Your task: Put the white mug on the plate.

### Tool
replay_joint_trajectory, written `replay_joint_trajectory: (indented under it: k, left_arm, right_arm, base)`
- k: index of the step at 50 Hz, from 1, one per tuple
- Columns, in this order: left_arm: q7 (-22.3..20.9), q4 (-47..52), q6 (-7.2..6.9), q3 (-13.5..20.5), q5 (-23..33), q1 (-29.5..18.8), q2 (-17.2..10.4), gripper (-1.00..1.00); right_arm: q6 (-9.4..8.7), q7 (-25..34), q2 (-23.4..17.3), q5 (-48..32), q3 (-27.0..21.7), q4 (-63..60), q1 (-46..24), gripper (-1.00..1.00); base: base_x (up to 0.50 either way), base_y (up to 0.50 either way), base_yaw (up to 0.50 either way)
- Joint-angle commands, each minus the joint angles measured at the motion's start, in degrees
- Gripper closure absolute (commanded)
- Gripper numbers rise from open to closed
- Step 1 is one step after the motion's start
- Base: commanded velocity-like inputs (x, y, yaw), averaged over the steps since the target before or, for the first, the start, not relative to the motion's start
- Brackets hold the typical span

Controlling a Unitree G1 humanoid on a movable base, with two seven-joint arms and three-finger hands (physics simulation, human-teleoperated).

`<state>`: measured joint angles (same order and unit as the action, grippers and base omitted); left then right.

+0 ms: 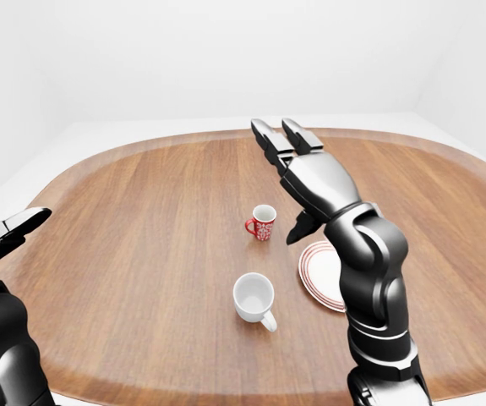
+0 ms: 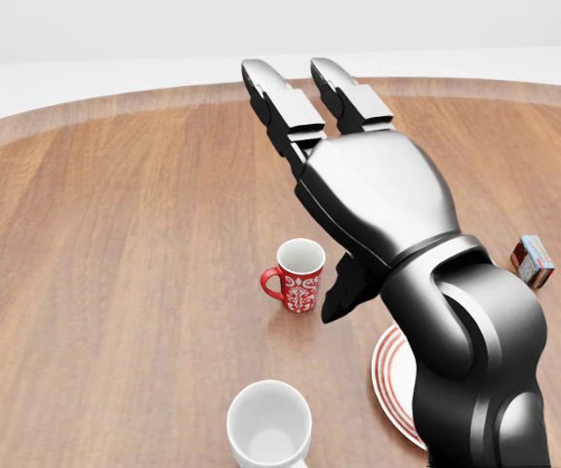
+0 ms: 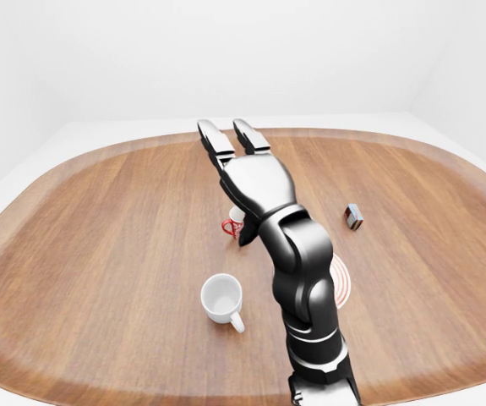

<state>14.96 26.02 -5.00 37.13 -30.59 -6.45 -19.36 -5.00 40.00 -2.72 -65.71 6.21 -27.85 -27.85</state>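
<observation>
Nothing done yet. White mug [image 1: 254, 299] sits upright on table [image 1: 141, 220], just left of plate [image 1: 317, 275], untouched. Right hand [image 2: 334, 156] raised above, fingers spread, empty. Left hand [image 1: 6, 230] open, idle. Grasp and placement both remain.

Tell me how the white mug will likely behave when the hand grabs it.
The white mug looks rigid and glazed, so probably slippery for fingers. It stands upright and wide-mouthed, so it should not tip easily. Its handle sticks out, offering a possible hold.
</observation>
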Motion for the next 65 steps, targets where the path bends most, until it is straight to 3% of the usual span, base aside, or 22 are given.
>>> replay_joint_trajectory:
  k: [1, 6, 17, 18, 22, 24, 31, 44, 51, 65]
  left_arm:
    - [0.04, 0.2, 0.0, -0.01, 0.04, 0.02, 0.05, -1.0]
    - [0.05, 0.02, 0.0, -0.24, 0.25, -0.1, 0.06, -1.0]
    - [-0.18, -0.56, 0.0, -0.71, 0.69, -0.18, 0.25, -1.0]
    - [-0.18, -0.52, 0.0, -0.7, 0.67, -0.16, 0.25, -1.0]
    - [-0.24, -0.63, 0.0, -0.61, 0.64, -0.12, 0.28, -1.0]
    - [-0.24, -0.71, 0.0, -0.66, 0.68, -0.16, 0.26, -1.0]
    - [-0.2, -0.58, 0.0, -0.63, 0.63, -0.12, 0.3, -1.0]
    - [-0.24, -0.68, 0.0, -0.79, 0.87, -0.16, 0.36, -1.0]
    - [-0.26, -0.69, 0.0, -0.93, 1.02, -0.19, 0.42, -1.0]
    - [-0.29, -1.06, 0.0, -0.95, 1.03, -0.27, 0.38, -1.0]
  right_arm:
    - [0.0, 0.0, 4.34, -12.95, -0.2, 4.62, -2.5, -1.0]
    - [0.0, 0.0, 4.43, -14.22, -0.29, 5.3, -0.81, -1.0]
    - [0.0, 0.0, 3.25, -13.68, -0.96, 10.14, -4.15, -1.0]
    - [0.0, 0.0, 2.2, -12.54, 0.06, 10.63, -4.06, -1.0]
    - [0.0, 0.0, -11.65, 1.78, 12.38, 10.31, -5.29, -1.0]
    - [0.0, 0.0, -16.32, 5.82, 16.12, 9.15, -6.24, -1.0]
    - [0.0, 0.0, -23.39, 13.38, 21.82, 6.27, -5.73, -1.0]
    - [0.0, 0.0, -27.08, 16.9, 26.06, 1.91, 1.44, -1.0]
    - [0.0, 0.0, -23.68, 13.96, 26.75, 2.99, 7.5, -1.0]
    - [0.0, 0.0, -17.02, 7.6, 27.6, 8.71, 12.68, -1.0]
  base:
    - [0.0, 0.0, 0.0]
    - [0.0, 0.0, 0.0]
    - [0.0, 0.0, 0.0]
    - [0.0, 0.0, 0.0]
    - [0.0, 0.0, 0.0]
    - [0.0, 0.0, 0.0]
    - [0.0, 0.0, 0.0]
    - [0.0, 0.0, 0.0]
    - [0.0, 0.0, 0.0]
    - [0.0, 0.0, 0.0]
